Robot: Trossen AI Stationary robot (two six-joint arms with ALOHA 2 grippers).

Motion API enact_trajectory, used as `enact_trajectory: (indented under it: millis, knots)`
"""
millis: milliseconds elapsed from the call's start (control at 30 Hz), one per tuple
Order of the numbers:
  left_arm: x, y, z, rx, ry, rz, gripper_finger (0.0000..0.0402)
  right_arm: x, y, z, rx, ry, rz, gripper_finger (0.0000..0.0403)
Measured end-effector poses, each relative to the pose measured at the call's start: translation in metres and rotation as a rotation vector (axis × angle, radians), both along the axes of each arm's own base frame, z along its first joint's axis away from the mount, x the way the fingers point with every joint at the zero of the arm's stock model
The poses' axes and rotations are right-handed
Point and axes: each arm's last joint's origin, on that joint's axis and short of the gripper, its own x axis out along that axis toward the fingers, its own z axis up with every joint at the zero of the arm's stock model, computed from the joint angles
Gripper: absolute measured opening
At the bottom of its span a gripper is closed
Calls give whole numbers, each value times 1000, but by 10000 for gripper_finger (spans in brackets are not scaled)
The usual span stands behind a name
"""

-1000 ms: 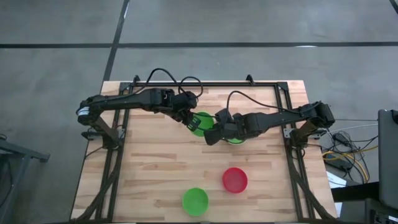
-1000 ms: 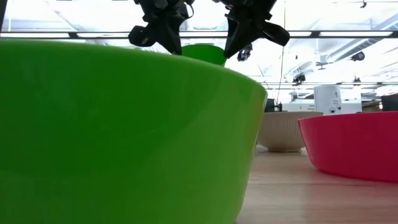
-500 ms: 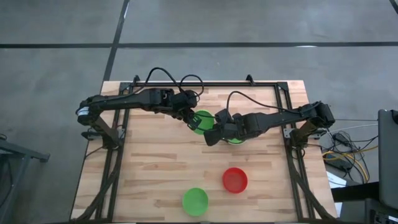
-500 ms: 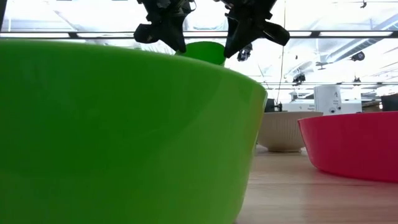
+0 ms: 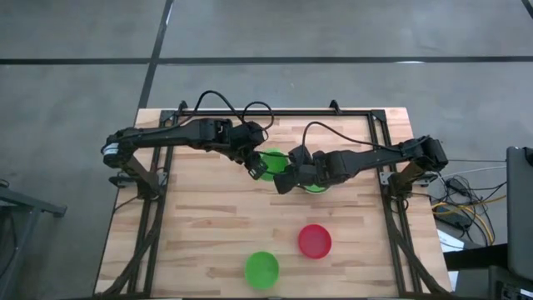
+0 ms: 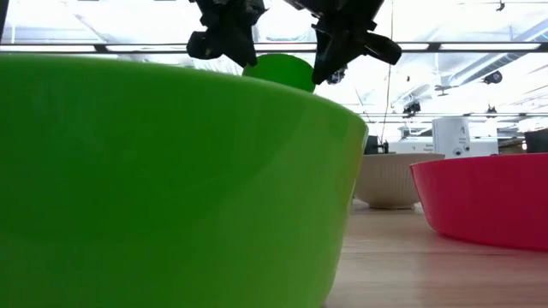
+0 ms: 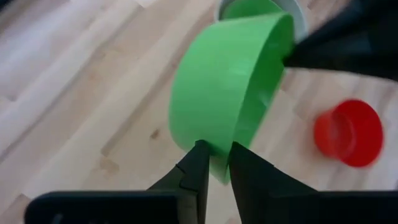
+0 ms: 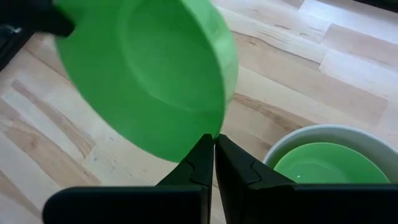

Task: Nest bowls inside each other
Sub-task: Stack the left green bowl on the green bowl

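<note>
near green bowl (image 6: 171, 180): cut off by low view's edges | red bowl (image 6: 484, 201): cropped | grey-white bowl (image 6: 390, 180): part hidden

Grey concrete floor (image 5: 333, 29) with dark seams, pale wooden table (image 5: 200, 225), bright ceiling lights (image 6: 445, 21) behind

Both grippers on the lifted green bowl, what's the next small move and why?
Probably let the left gripper finish letting go. The right gripper pinches the tilted green bowl at its rim, and the white bowl with a green one nested inside lies just beside it, ready to receive it.
</note>
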Motion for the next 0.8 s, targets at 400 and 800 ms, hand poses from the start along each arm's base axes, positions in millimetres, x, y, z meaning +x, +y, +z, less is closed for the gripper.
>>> enact_trajectory:
  millis: [400, 800]
  knots:
    - [0, -1, 0, -29, 0, 14, 98, 0, -2, 0, 1, -3, -12, 8]
    - [0, -2, 6, 5, -20, -42, 99, -3, -4, -2, 9, 32, -30, 8]
